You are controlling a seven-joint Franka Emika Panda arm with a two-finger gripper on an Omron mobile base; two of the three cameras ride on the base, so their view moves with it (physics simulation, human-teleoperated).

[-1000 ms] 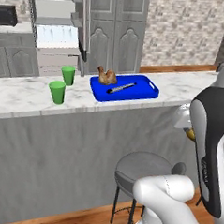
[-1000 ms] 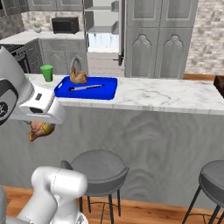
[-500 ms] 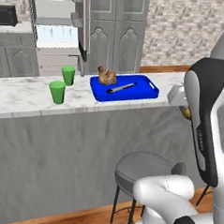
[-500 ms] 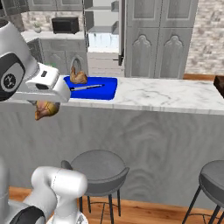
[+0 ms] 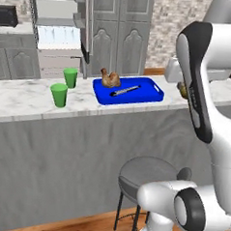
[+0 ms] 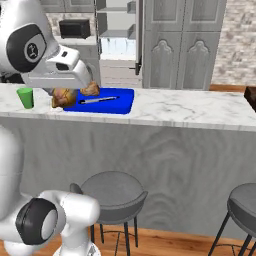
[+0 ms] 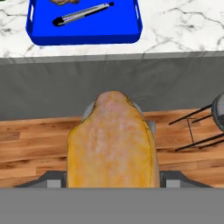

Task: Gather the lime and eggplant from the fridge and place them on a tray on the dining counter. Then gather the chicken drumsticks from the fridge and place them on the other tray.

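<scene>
Drumstick (image 7: pixel 111 140) gripped between the jaws — short of the blue tray (image 7: pixel 131 34) holding another drumstick (image 5: pixel 110 79) — no writing legible.

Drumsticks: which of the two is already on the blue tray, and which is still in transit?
The drumstick at the blue tray's back left corner, beside the tongs, is placed. The other drumstick is clamped in the gripper, short of the counter.
</scene>
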